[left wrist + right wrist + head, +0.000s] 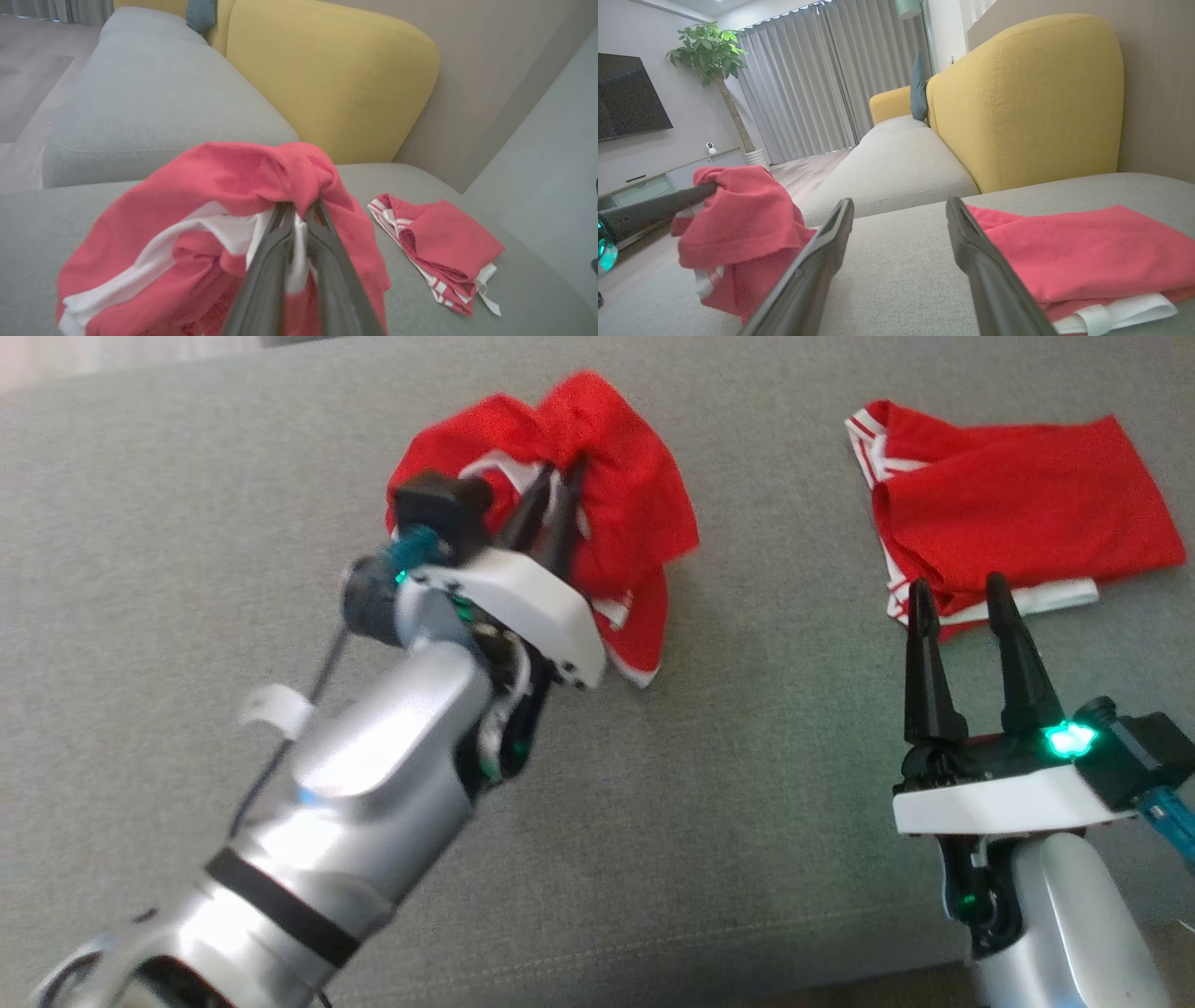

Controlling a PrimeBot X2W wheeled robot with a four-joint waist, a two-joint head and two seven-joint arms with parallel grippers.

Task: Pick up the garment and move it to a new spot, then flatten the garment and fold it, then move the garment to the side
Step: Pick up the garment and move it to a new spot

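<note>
**Bunched red garment (625, 467) clamped in left tool (558, 490)**

The left tool is closed on the white-trimmed cloth, which hangs crumpled over the grey sofa seat (747, 803). The right tool (959, 586) stands open and empty, its fingertips at the edge of a second folded garment (1018, 495).

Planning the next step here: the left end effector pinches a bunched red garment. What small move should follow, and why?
Probably carry the bunched garment to bare cushion, away from the folded garment, and lower it. The left end effector is shut on it, crumpled, and the right end effector stands open, free to help flatten.
</note>
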